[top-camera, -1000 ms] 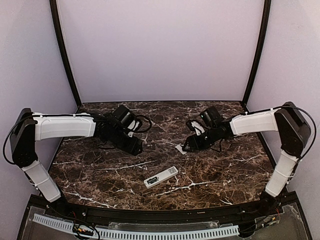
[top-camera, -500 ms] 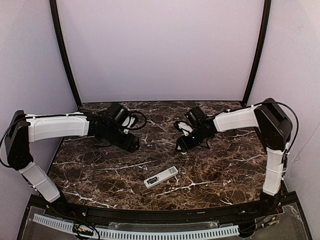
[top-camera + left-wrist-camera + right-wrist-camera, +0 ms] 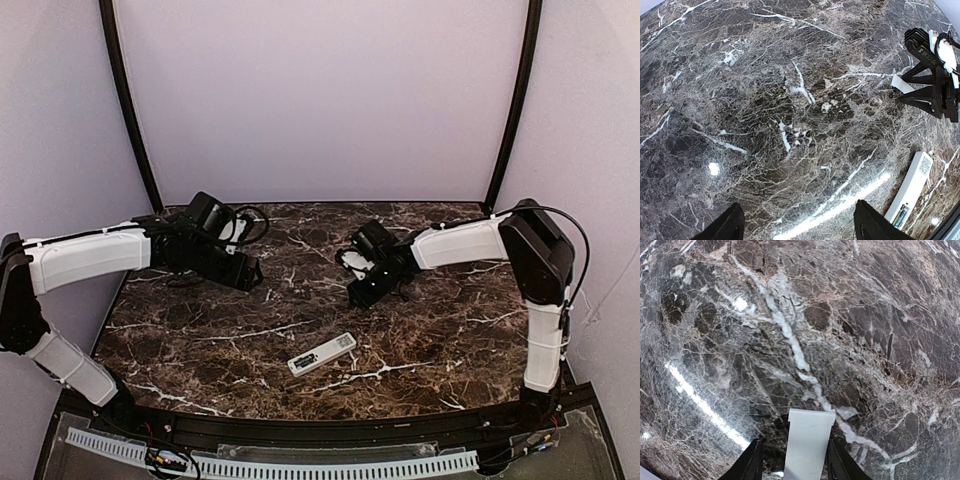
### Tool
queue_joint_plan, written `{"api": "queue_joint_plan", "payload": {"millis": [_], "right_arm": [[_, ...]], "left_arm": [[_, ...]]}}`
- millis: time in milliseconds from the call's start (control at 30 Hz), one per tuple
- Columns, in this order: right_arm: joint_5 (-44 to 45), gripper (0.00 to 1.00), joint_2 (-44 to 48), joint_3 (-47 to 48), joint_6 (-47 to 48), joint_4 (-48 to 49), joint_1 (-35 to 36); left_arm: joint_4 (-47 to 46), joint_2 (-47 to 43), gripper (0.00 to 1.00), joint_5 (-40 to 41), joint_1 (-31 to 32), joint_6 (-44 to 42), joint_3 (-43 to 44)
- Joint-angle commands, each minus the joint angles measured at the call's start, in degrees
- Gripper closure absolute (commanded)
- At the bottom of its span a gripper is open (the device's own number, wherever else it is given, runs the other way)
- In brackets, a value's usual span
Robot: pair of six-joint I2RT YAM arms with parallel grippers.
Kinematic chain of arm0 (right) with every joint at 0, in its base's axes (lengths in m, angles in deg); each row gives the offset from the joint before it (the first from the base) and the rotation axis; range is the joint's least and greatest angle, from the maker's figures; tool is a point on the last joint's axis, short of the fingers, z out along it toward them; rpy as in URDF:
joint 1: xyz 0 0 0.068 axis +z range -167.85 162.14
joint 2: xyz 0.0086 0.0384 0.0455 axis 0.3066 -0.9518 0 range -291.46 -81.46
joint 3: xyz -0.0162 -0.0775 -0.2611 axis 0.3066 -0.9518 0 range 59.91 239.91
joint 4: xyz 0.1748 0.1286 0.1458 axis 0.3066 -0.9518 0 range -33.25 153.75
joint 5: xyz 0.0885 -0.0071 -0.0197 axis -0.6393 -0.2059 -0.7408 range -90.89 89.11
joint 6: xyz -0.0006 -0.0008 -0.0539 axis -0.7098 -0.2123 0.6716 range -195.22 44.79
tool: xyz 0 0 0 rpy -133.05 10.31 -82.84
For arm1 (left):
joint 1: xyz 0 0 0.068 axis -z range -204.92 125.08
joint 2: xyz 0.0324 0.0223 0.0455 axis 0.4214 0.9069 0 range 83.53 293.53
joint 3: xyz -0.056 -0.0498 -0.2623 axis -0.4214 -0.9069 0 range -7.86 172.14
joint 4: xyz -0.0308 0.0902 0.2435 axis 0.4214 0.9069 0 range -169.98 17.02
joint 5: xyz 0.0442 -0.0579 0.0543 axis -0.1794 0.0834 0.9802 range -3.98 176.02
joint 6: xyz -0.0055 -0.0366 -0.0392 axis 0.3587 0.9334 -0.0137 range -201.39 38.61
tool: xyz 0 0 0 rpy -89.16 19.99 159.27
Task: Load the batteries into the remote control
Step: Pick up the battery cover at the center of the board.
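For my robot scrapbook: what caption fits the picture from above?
Above the marble table, left gripper hovers; right gripper is down at the tabletop; remote control lies untouched near the front.

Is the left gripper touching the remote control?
Apart. The top view shows bare tabletop between the left gripper and the remote control.

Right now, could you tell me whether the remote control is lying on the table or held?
Lying flat on the table: the remote control rests near the front edge, apart from the left fingers and the right fingers.

Bare table (image 3: 200, 335) all round the remote control (image 3: 322, 354); left arm (image 3: 90, 255) and right arm (image 3: 460, 243) well beyond.
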Motion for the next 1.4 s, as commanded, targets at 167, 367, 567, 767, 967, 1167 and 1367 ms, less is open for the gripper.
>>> {"api": "queue_joint_plan", "payload": {"millis": [167,367,567,767,967,1167,1367], "right_arm": [[2.4,0.68,-6.7,-0.3,0.3,-14.1,0.6],[1.3,0.73,-2.3,-0.3,0.7,-12.9,0.6],[0.8,0.75,2.5,1.4,3.6,-12.6,0.8],[-0.3,0.75,5.3,2.2,7.0,-12.1,1.8],[-2.5,0.76,7.5,2.8,9.9,-11.4,4.7],[-4.8,0.76,10.1,2.4,11.0,-10.9,6.4],[-5.6,0.76,13.0,2.1,10.9,-10.4,6.4]], "left_arm": [[1.2,-1.7,0.24,-0.7,-0.7,0.2,-1.3],[-0.3,-1.6,0.24,-3.3,-0.9,0.4,-2.5],[-0.9,-2.4,0.24,-3.8,-1.1,1.1,-3.3],[-1.2,-3.2,0.24,-3.8,-1.3,1.6,-4.5],[-1.4,-3.3,0.24,-8.3,-2.4,3.1,-7.1],[-9.9,-10.6,0.15,-17.0,1.2,1.6,-17.9],[-10.7,-14.5,0.08,-9.8,11.3,-0.3,-21.5]]}}
